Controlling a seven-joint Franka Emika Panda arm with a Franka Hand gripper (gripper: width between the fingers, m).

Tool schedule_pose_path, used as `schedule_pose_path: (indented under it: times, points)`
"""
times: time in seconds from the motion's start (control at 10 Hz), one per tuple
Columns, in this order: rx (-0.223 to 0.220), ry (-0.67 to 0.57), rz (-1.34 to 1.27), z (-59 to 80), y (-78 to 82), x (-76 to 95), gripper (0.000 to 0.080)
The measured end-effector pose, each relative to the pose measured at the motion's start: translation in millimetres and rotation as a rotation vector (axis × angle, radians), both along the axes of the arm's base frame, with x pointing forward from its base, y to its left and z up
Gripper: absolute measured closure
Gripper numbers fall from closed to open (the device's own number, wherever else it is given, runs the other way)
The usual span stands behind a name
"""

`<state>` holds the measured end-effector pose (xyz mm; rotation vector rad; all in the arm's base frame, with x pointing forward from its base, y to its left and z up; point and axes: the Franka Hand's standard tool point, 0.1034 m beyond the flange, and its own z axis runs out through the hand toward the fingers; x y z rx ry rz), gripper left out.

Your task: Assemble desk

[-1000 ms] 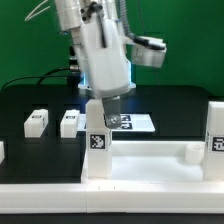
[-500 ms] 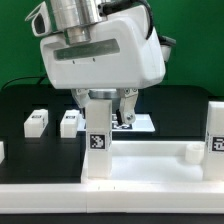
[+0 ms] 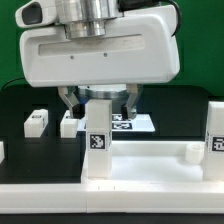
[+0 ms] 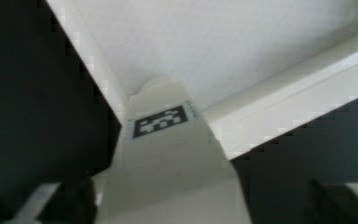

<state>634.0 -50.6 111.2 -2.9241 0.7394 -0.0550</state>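
Your gripper (image 3: 98,106) is released, fingers (image 3: 69,101) flanking the upright leg (image 3: 97,142) without touching; that leg stands at the rimmed tabletop's (image 3: 140,166) corner, exterior view's left; a second leg (image 3: 215,135) stands at that view's right.

White leg (image 3: 97,166) with black-and-white tag (image 3: 97,142); black table (image 3: 22,96).

Black surface (image 3: 15,105): first leg (image 3: 37,122) at nine o'clock, second leg (image 3: 68,123) beside it, marker board (image 3: 145,124) central, tabletop (image 3: 150,165) at six o'clock
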Motion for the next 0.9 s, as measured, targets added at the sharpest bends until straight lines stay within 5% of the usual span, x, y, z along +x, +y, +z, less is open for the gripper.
schedule_pose_path:
  times: [0.1,0.2,0.3,0.7,0.9]
  points:
    - [0.000,0.000,0.000,0.0,0.0,0.0,0.0370]
    - [0.002,0.004,-0.035,0.0,-0.3,-0.1,0.0370]
    - [0.004,0.015,-0.113,-0.8,-3.4,-1.4,0.0497]
    - [0.034,0.061,-0.555,-1.5,-8.3,-2.8,0.0504]
    - [0.127,0.110,-0.986,-3.0,-6.0,-3.0,0.0505]
